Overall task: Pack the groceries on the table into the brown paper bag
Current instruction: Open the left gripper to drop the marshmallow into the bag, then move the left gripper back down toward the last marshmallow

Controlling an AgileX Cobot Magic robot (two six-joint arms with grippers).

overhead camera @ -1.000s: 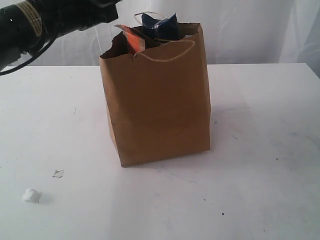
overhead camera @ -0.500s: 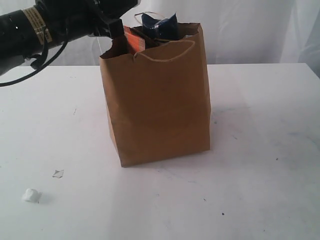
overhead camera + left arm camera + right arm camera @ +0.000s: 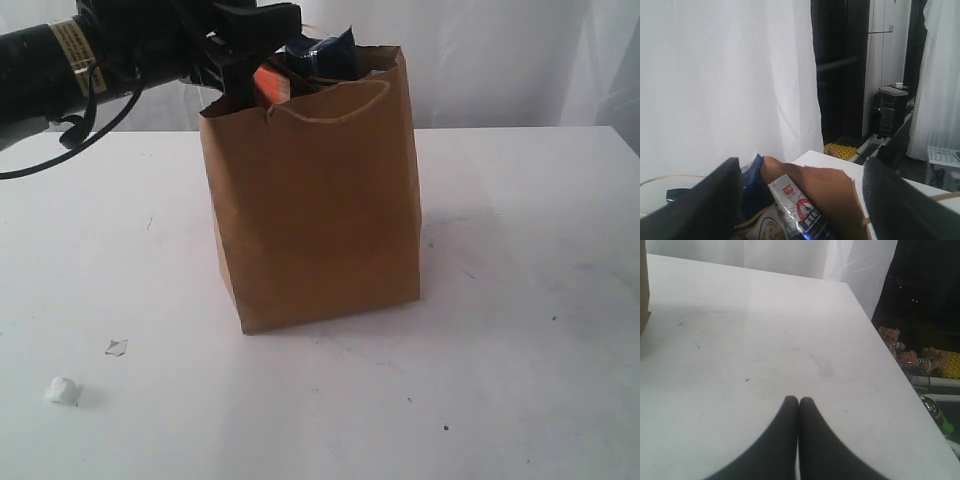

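Fingers [image 3: 702, 205] of left end effector [image 3: 800, 165] now apart, seemingly empty, over paper bag [image 3: 315, 210]

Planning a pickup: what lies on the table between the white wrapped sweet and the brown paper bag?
Only a small grey scrap, nearer the sweet than the bag; exterior view.

No legible text: only blurred print on arm sticker [image 3: 72, 45] and packet [image 3: 799, 207].
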